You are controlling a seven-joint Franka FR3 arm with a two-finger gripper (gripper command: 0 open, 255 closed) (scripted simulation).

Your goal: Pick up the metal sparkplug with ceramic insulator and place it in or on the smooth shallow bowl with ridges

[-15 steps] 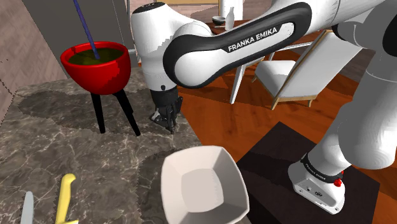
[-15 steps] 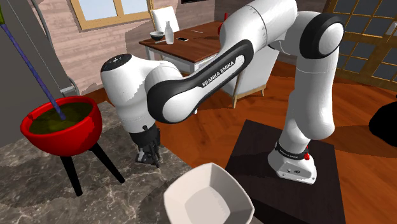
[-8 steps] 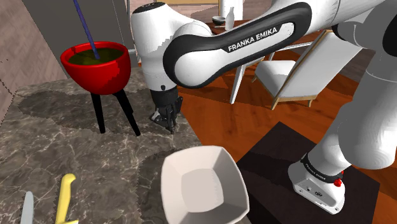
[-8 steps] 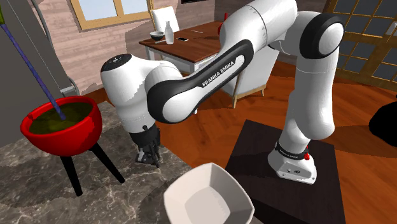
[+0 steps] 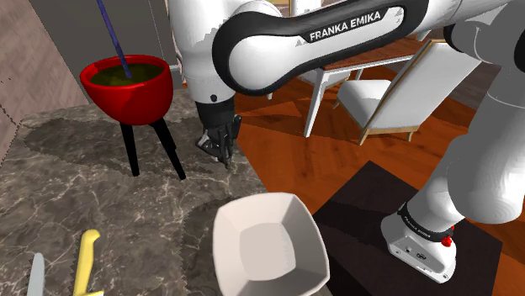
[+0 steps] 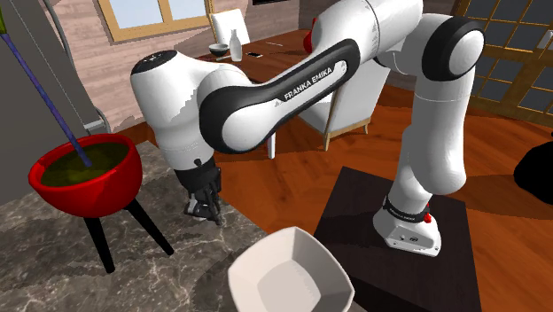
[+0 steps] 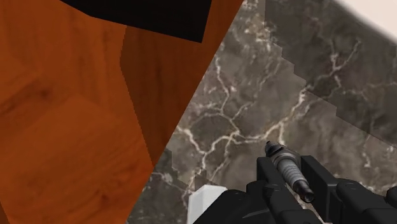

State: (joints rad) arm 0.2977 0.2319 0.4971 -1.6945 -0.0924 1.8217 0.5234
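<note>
Sparkplug (image 7: 289, 172) first, since it is nearest the wrist camera. We see it pinched between the two black fingers of the gripper (image 7: 292, 175), metal tip pointing out past the fingertips, with the marble counter (image 7: 254, 95) below it and apart from it. That is the change: half a second ago the gripper (image 5: 220, 148) sat low against the counter (image 5: 76, 193), and now the forearm has risen and the hand has come up off the stone in both outside views. We judge the pick done and the carry just begun. The drop is not yet made, and the sparkplug is in the hand, not in the bowl.

Counts, nearest outward in the shoulder view:
- two utensils at the near edge, a yellow-handled knife (image 5: 85, 262) and a grey blade (image 5: 35, 276) beside it
- one white bowl (image 5: 269, 244), shallow and squarish, nothing in it, near the gripper toward the camera
- one dark stand (image 5: 362, 206) under the arm's base
- one arm, one gripper (image 6: 206, 206)
- one red bowl (image 5: 128, 84) on dark legs, with one blue rod (image 5: 114, 38) stuck in it, well apart from the white bowl (image 6: 288, 275)
- further off, one pale chair (image 5: 374, 99) we can count for sure
- one wooden table (image 6: 266, 58) carrying one small dark bowl (image 6: 217, 49) and one white bottle (image 6: 236, 44)

Next we expect a short swing toward the white bowl — the path looks open.
</note>
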